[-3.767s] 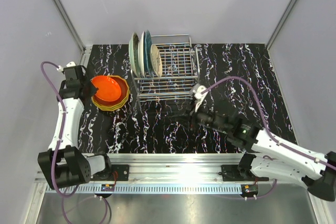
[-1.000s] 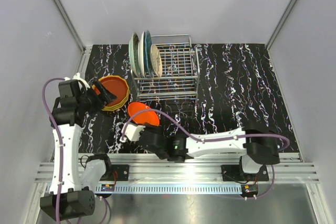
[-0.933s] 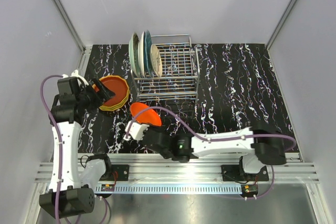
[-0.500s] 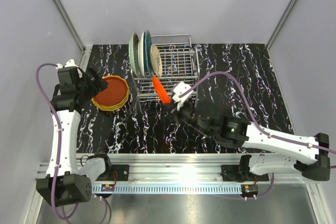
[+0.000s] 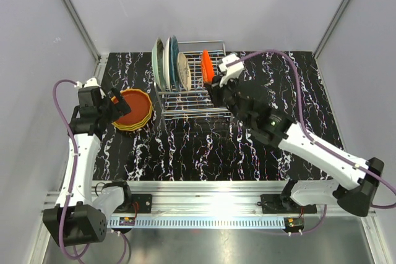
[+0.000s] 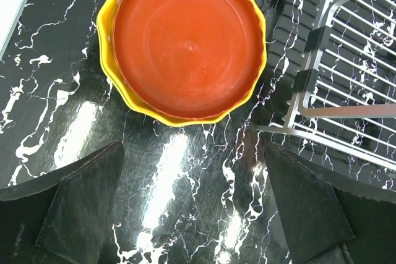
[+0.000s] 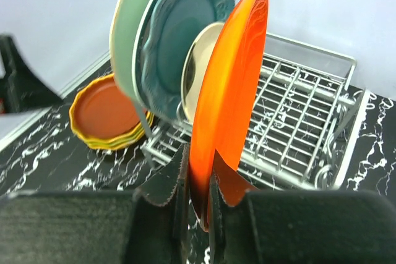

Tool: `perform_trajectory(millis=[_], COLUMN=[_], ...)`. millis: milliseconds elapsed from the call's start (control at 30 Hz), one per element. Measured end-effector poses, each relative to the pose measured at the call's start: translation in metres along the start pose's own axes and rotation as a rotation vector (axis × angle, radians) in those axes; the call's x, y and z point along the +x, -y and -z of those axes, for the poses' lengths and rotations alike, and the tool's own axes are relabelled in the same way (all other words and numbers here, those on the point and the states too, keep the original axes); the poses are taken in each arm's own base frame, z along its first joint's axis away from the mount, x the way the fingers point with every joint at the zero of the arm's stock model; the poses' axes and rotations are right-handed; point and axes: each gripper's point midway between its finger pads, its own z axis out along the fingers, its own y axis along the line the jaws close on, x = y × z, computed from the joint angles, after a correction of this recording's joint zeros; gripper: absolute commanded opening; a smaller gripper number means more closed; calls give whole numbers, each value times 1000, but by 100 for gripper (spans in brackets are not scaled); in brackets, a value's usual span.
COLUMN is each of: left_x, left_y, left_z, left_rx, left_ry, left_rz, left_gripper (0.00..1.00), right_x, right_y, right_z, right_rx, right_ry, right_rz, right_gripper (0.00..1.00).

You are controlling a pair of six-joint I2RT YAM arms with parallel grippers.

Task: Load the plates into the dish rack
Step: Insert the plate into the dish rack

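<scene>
A mint green plate (image 5: pixel 158 64), a white plate, a teal plate (image 5: pixel 172 59) and a cream plate (image 5: pixel 184 71) stand on edge at the left end of the wire dish rack (image 5: pixel 192 110). An orange plate (image 7: pixel 226 91), upright beside them, is pinched in the right gripper's (image 7: pixel 198 174) jaws. A red-orange plate (image 6: pixel 185 41) tops a yellow stack (image 6: pixel 111 81) left of the rack.

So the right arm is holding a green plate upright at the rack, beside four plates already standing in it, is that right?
Not green: the plate in the right gripper is orange, as the right wrist view shows. It is held upright at the dish rack, beside four plates already standing in it.
</scene>
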Motion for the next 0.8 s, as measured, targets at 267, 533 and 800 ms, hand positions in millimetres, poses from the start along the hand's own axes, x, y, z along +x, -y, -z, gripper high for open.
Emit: perform_trajectory(millis=[267,533,800], left_x=[-2,-1,-1], left_y=[1,1,4], left_z=[3,4,5], left_rx=[11,18,29], left_ry=[25,27,23], left_rz=[-6,-6,-7], left_gripper=[99,99,99], right_x=[-9,11,34], right_y=[2,-5,-8], right_z=[-51,-82,-99], right_rx=[-2,-4,2], right_ry=[-12,-60,-104], right_rz=[-42,-37,-33], right_gripper=[0,0,0])
